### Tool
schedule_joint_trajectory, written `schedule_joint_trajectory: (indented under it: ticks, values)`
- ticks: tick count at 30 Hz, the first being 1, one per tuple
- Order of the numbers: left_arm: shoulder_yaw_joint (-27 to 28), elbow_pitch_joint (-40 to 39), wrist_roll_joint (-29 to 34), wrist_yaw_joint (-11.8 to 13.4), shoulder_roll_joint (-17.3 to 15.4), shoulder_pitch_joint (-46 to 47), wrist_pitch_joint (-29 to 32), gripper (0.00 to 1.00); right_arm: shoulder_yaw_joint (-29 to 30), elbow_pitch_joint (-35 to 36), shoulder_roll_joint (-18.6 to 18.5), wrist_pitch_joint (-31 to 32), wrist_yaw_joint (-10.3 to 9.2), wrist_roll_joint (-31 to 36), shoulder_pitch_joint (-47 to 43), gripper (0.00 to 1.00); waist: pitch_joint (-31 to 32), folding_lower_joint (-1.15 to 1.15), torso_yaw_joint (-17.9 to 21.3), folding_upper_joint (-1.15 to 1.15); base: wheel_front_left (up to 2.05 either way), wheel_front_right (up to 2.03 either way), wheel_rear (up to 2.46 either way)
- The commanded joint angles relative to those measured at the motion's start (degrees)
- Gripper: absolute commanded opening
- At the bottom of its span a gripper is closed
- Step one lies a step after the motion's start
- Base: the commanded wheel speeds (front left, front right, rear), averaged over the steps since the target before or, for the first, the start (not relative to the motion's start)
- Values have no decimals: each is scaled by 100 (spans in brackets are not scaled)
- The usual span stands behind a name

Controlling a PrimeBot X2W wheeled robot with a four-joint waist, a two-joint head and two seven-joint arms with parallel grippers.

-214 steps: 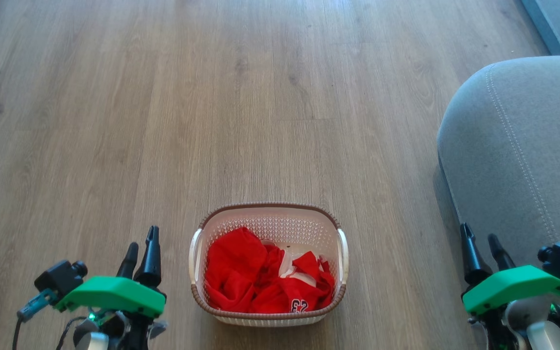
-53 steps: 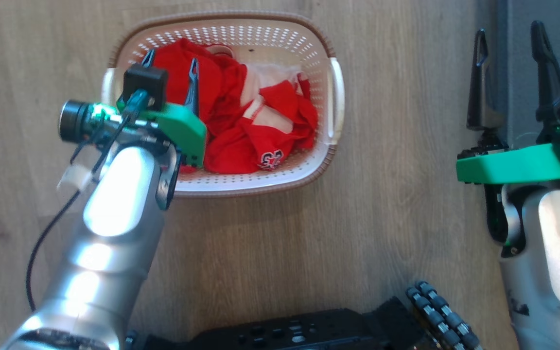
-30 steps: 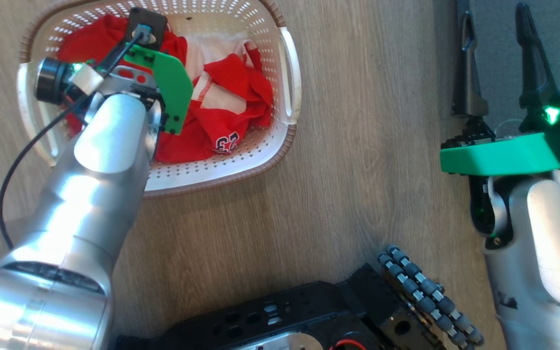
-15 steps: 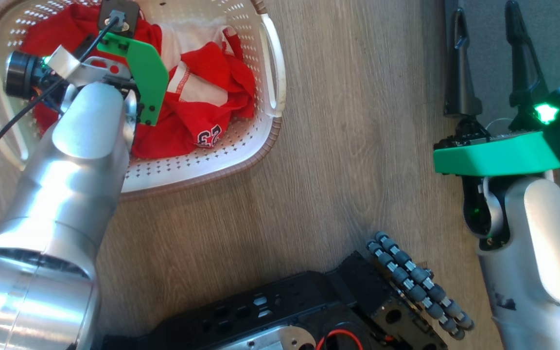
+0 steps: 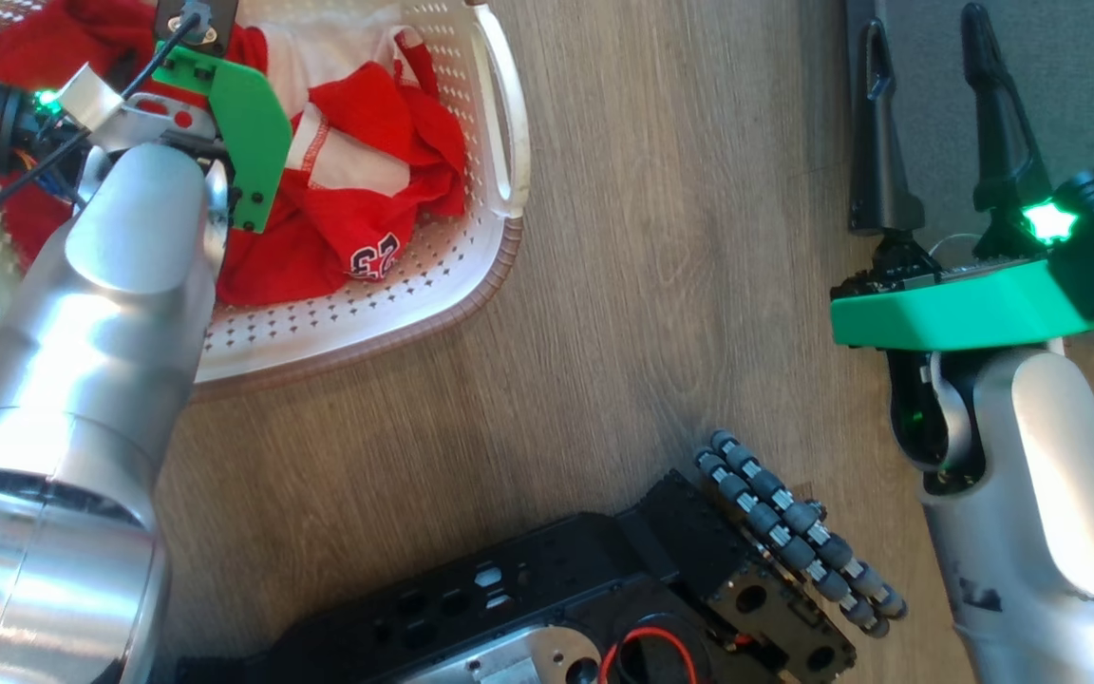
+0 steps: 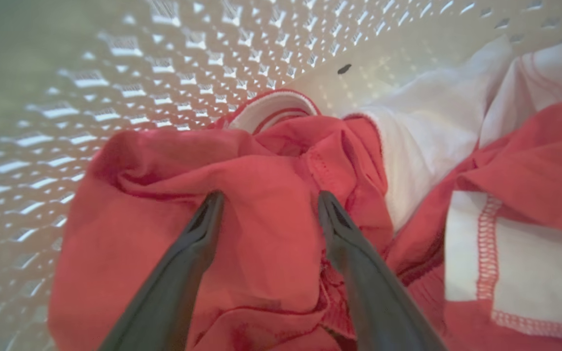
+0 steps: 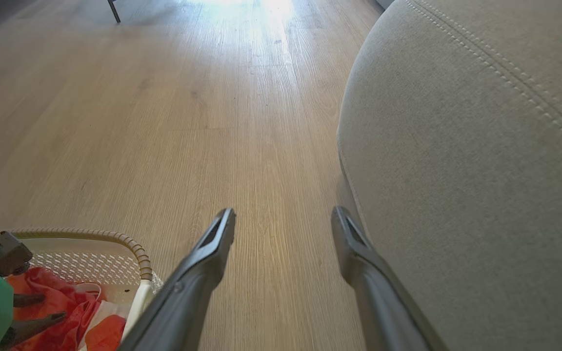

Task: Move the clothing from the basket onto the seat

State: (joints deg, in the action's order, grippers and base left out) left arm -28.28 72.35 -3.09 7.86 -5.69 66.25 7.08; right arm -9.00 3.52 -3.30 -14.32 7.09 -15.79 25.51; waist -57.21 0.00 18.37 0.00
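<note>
The cream perforated basket (image 5: 495, 252) sits at the top left of the head view, and bright red clothing (image 5: 371, 180) with white trim and a number 23 lies in it. In the left wrist view my left gripper (image 6: 270, 197) is open, its two fingertips just above a fold of the red clothing (image 6: 261, 234) near the basket wall (image 6: 173, 63). My right gripper (image 5: 922, 24) hangs open and holds nothing, over the floor beside the grey seat (image 5: 1069, 85). The right wrist view shows that gripper (image 7: 283, 212) next to the seat's rounded corner (image 7: 481, 146), and the basket (image 7: 137, 253) at the lower left.
Wooden floor (image 5: 661, 247) lies between the basket and the seat. My black base with its roller wheel (image 5: 794, 532) is at the bottom of the head view. A dark furniture leg (image 7: 113, 10) stands far off.
The head camera has moved, so the basket sits further up and left in the picture. My left gripper stays open above the clothing in the basket. My right gripper stays open by the seat.
</note>
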Motion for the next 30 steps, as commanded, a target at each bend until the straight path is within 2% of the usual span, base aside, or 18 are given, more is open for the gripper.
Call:
schedule_joint_trajectory:
  ticks: [1,24,25,28,30]
  values:
    - [9,-47,40,66,-167,39,30,100,-97,179,42,-68,40,-51,-223,100,-39,0,35,0,0,0,0]
    - [-395,71,141,137,-292,141,105,100,-121,234,42,-68,40,-178,-280,100,-220,0,144,0,0,0,0]
    - [-417,75,149,133,-296,144,115,98,-116,235,42,-68,40,-180,-283,100,-227,0,147,0,0,0,0]
    - [-454,83,142,132,-310,160,121,87,-94,239,42,-68,40,-187,-291,100,-252,0,152,0,0,0,0]
    - [-471,87,129,128,-317,172,119,73,-80,240,42,-68,40,-189,-294,100,-268,0,150,0,0,0,0]
